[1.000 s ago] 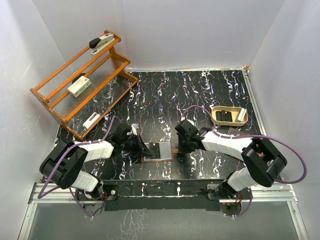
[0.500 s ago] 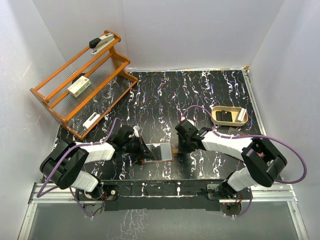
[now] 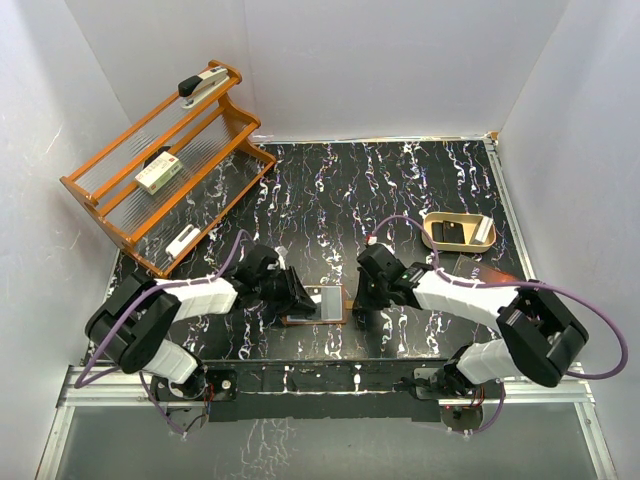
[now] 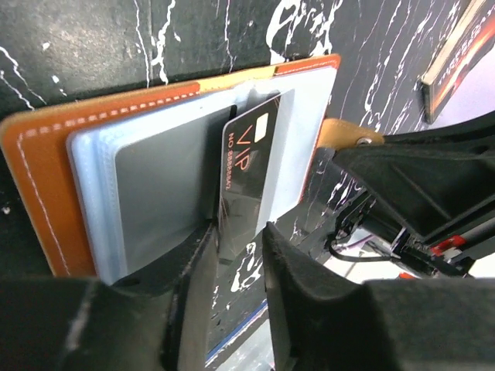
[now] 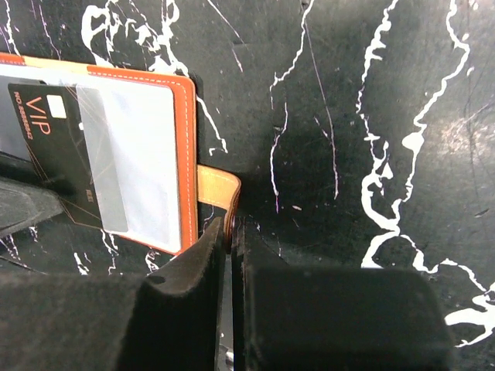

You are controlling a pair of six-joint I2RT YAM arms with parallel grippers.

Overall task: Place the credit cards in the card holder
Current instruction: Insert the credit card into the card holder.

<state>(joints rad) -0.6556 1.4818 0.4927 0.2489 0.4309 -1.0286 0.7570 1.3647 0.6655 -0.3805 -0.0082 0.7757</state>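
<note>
Close to the worktop's [image 3: 400, 190] near edge, about midway along it, the card holder [image 3: 316, 303] lies spread open, its orange-brown cover down and its clear sleeves up. I see a black VIP card [image 4: 247, 174] pushed partway into a sleeve at the fold, its near end still sticking out. Beside it a grey card [image 4: 162, 201] sits fully inside the left-hand sleeve.

My left gripper [image 3: 298, 295] reaches in from the left. Its jaws are released and stand a little apart, with the VIP card's free end in the gap between them. From the right, my right gripper [image 3: 362, 298] is clenched. Its tips meet at the end of the snap tab [image 5: 215, 188], which juts from the holder's right edge. Whether the tab is nipped between them or only pressed down, I cannot tell.

Near the right edge sits a tan oval tray [image 3: 488, 236] with something dark inside. At the far left corner stands a wooden rack [image 3: 110, 205], carrying a stapler [image 3: 203, 82] on top and a white-and-green box [image 3: 158, 175] on its middle shelf.
</note>
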